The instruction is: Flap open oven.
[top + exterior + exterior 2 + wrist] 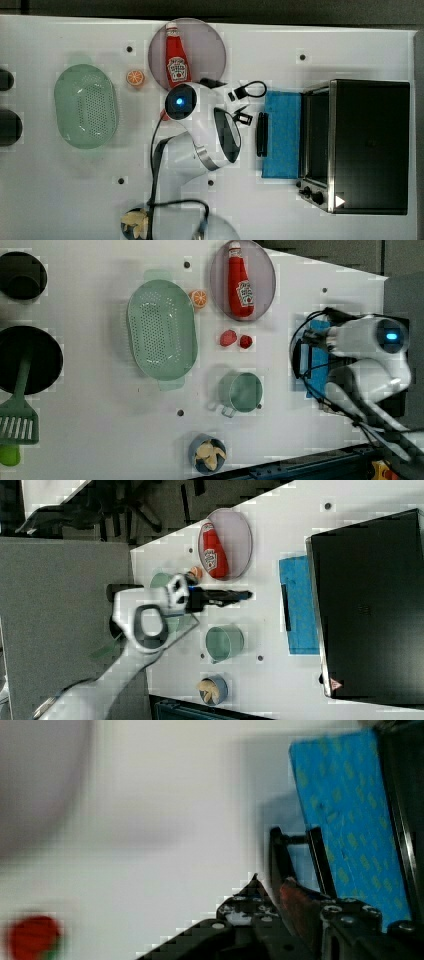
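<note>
Your gripper (pixel 243 118), jaws narrowly parted and holding nothing, sits just beside the boxy black-topped steel-framed oven's (pixel 370 145) lowered blue glass door (pixel 281 134), whose black bar handle (pixel 262 134) lies crosswise before it.

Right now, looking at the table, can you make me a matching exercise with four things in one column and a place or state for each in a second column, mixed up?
Things:
1. ketchup bottle
2. oven door
3. green colander
4. orange slice

Places or states:
A. flapped down flat, blue glass facing up
B. lying on the round plate
C. on the table between colander and plate
D. empty, at the top view's left

Pairs: 1-B, 2-A, 3-D, 4-C
</note>
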You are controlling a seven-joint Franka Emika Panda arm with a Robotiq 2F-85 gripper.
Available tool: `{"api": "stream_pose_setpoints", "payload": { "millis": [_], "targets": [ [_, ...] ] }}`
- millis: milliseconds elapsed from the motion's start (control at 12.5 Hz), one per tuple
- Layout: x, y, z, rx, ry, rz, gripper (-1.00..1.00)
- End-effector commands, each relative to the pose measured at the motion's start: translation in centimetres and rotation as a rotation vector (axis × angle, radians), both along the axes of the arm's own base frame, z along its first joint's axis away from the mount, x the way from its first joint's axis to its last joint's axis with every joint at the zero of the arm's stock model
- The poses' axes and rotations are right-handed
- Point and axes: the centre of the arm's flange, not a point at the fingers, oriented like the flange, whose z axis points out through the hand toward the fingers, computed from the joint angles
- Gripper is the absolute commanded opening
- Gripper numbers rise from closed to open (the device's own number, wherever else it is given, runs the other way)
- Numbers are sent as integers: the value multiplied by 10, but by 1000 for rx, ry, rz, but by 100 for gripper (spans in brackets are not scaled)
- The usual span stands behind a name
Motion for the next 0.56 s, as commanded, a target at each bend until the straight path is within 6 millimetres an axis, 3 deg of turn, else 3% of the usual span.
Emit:
{"api": "stream_pose_setpoints", "payload": {
  "millis": [80,560],
  "targets": [
    [6,-20,69,125,-117,-224,-65],
    [-14,-26,184,341,-132,-428,-65]
  ]
}}
